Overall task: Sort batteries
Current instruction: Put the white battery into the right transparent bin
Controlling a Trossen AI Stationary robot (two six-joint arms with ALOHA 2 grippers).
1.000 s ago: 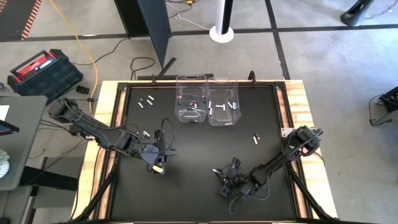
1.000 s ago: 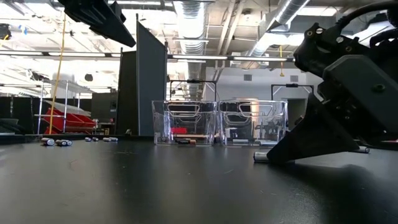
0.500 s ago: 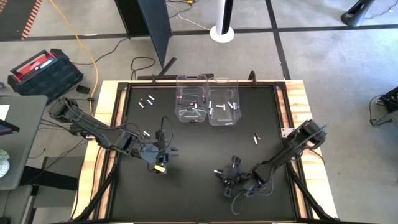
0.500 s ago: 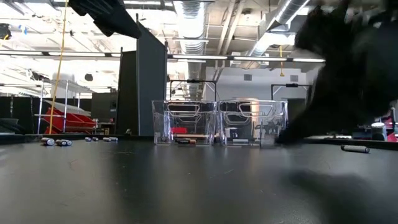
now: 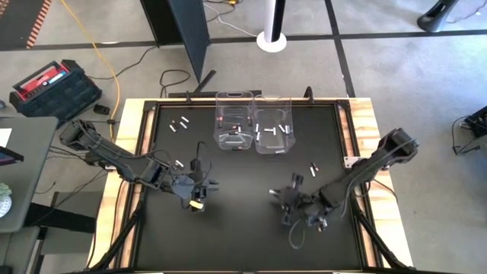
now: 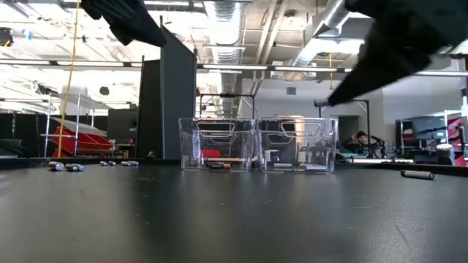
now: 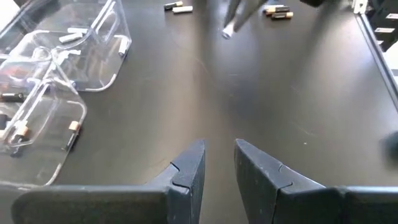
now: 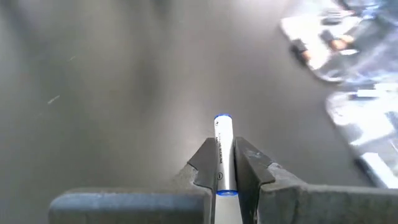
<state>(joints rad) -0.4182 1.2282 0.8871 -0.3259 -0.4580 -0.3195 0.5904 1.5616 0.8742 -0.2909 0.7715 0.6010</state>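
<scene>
Right claw (image 8: 225, 163) pinches a white battery (image 8: 222, 152) mid-barrel; light, stiff, slick, it could slip. Left claw (image 7: 219, 163) slightly open, empty.

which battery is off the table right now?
The white battery with blue ends, pinched between the right gripper's fingers. Every other battery lies on the table or in the two bins.

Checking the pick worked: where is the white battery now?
The white battery sits clamped in the right end effector, raised above the mat at table centre-right, short of the two bins.
</scene>
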